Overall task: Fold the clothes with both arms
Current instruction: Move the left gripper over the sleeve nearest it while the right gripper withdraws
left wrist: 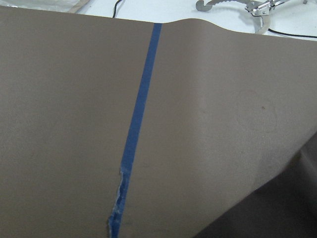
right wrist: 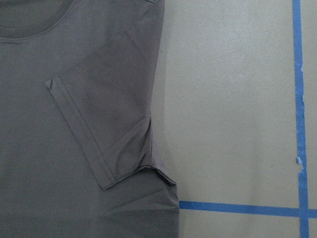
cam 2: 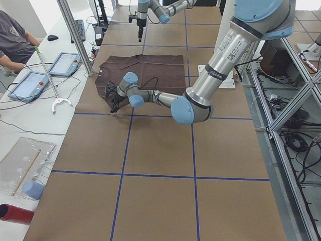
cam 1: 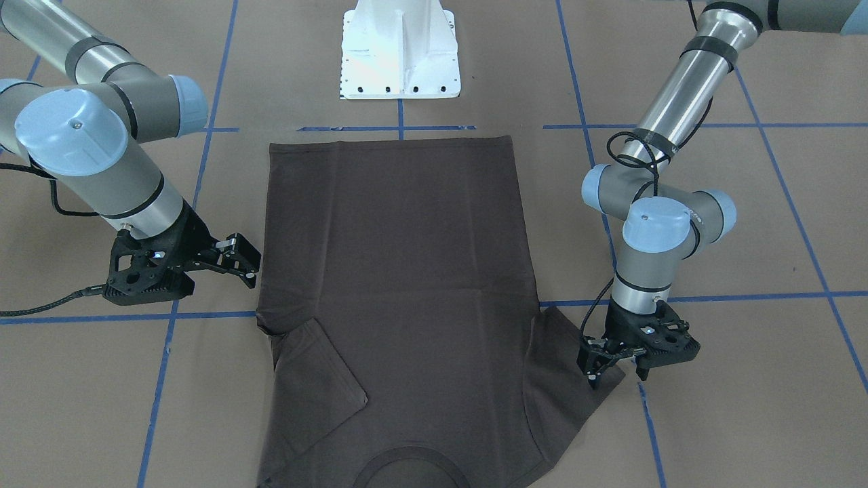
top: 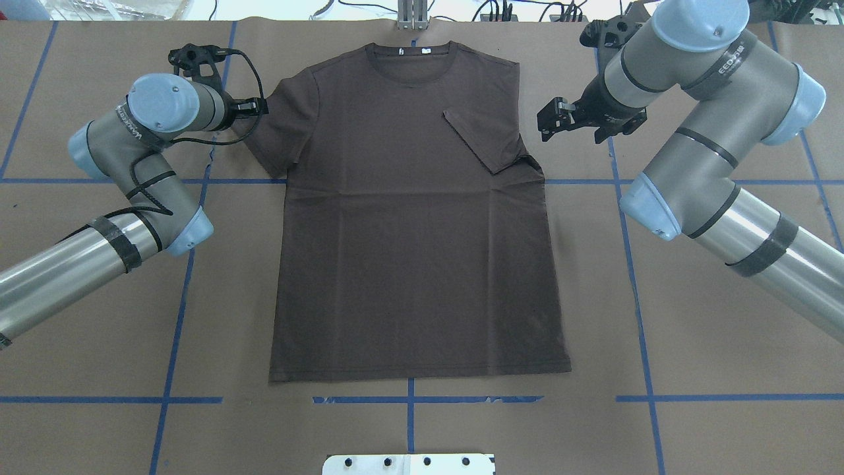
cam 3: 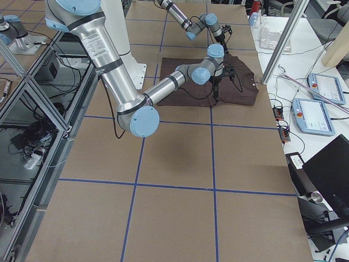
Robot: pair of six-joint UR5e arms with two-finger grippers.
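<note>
- The left claw (cam 1: 617,374) is working at the outer hem of the left sleeve (top: 280,132). Its jaws are standing apart, one finger over the cloth and the other over the bare surface (top: 659,429). No grip on the sleeve is showing yet.
- The left sleeve is lying spread out flat to the side, not yet folded in.
- The T-shirt (top: 415,251) is lying flat at the centre of the surface, with the neckline (top: 412,63) at the far edge and the bottom hem (top: 422,376) towards the robot base. The body is lying at full length, with no lengthwise or crosswise fold.
- The right sleeve (top: 484,138) is already lying folded inward onto the chest.
- The right claw (top: 552,121) is hovering just beside the shirt's right edge, with jaws apart and holding nothing.
- Judgement: the task is standing at an early stage. One sleeve fold is done. The left sleeve fold and all the body folds are waiting to be done.
</note>
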